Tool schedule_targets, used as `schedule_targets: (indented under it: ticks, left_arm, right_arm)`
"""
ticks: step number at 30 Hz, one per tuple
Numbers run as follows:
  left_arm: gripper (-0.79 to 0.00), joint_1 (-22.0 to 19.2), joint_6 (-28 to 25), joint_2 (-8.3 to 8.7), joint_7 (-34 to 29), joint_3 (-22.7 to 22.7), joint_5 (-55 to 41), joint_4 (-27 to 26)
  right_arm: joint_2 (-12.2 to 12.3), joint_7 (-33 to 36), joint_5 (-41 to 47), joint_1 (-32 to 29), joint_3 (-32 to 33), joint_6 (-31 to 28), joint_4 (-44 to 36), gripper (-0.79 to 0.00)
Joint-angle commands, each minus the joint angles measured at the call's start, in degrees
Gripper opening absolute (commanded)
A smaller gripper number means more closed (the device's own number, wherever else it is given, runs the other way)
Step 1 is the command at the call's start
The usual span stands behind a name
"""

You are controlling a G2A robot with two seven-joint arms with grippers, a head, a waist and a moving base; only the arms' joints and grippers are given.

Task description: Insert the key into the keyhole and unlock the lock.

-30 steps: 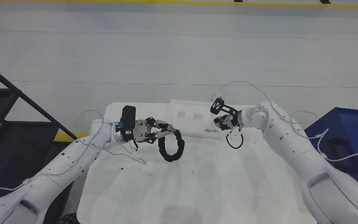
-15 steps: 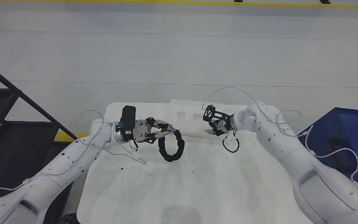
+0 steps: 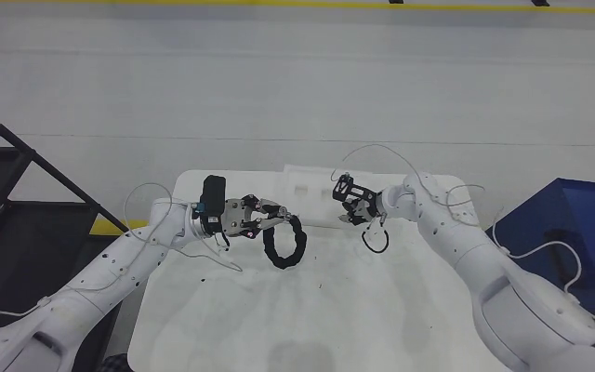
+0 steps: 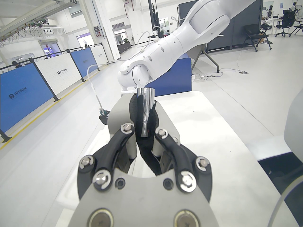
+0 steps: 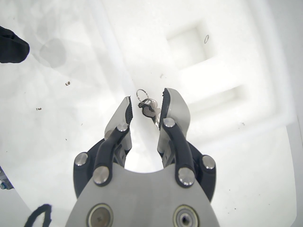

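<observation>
My left gripper is shut on the lock, a black cable loop with a chrome cylinder that stands up between the pads. It is held above the table's left part. The key, silver with a small ring, lies on the front edge of the foam tray. My right gripper hovers over it, open, with the key between the fingers and close to one pad. In the top view the right gripper is right of the lock.
A white foam tray with square recesses sits at the table's back edge. A thin black cable loop hangs under the right wrist. The table has bare room at the front. Small dark specks dot its surface.
My right arm has moved left toward the tray edge and the lock. The left arm and the lock have kept still.
</observation>
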Motion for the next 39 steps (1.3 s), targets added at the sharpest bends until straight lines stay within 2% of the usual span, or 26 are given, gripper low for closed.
schedule_targets:
  ticks: [1, 7, 9, 10, 12, 13, 33, 35, 39]
  left_arm:
    - [-0.785, 0.0, 0.0, 0.00, 0.0, 0.0, 0.0, 0.0]
    - [-0.785, 0.0, 0.0, 0.00, 0.0, 0.0, 0.0, 0.0]
    - [-0.785, 0.0, 0.0, 0.00, 0.0, 0.0, 0.0, 0.0]
    - [-0.785, 0.0, 0.0, 0.00, 0.0, 0.0, 0.0, 0.0]
    - [-0.785, 0.0, 0.0, 0.00, 0.0, 0.0, 0.0, 0.0]
    - [-0.785, 0.0, 0.0, 0.00, 0.0, 0.0, 0.0, 0.0]
    - [-0.785, 0.0, 0.0, 0.00, 0.0, 0.0, 0.0, 0.0]
    - [-0.785, 0.0, 0.0, 0.00, 0.0, 0.0, 0.0, 0.0]
    - [-0.785, 0.0, 0.0, 0.00, 0.0, 0.0, 0.0, 0.0]
  right_arm:
    - [-0.5, -0.1, 0.0, 0.1, -0.2, -0.2, 1.0, -0.533]
    - [-1.8, -0.5, 0.0, 0.5, -0.4, 0.2, 3.7, -0.554]
    - [-2.2, -0.8, 0.2, 0.6, -0.3, 0.4, 4.6, -0.594]
    - [-2.4, -0.9, 0.4, 0.6, -0.3, 0.5, 5.0, -0.631]
    - [-2.7, -1.1, 1.0, 0.7, -0.1, 0.9, 6.0, -0.770]
    - [-2.9, -1.1, 1.2, 0.7, 0.1, 1.2, 6.5, -0.785]
    - [-4.3, -2.7, -0.5, 2.1, 0.6, -0.8, 8.9, -0.785]
    - [-4.3, -3.1, -0.9, 2.0, 0.6, -1.0, 8.9, -0.597]
    - [-4.5, -4.3, -1.0, 1.8, 0.8, -1.0, 9.3, -0.619]
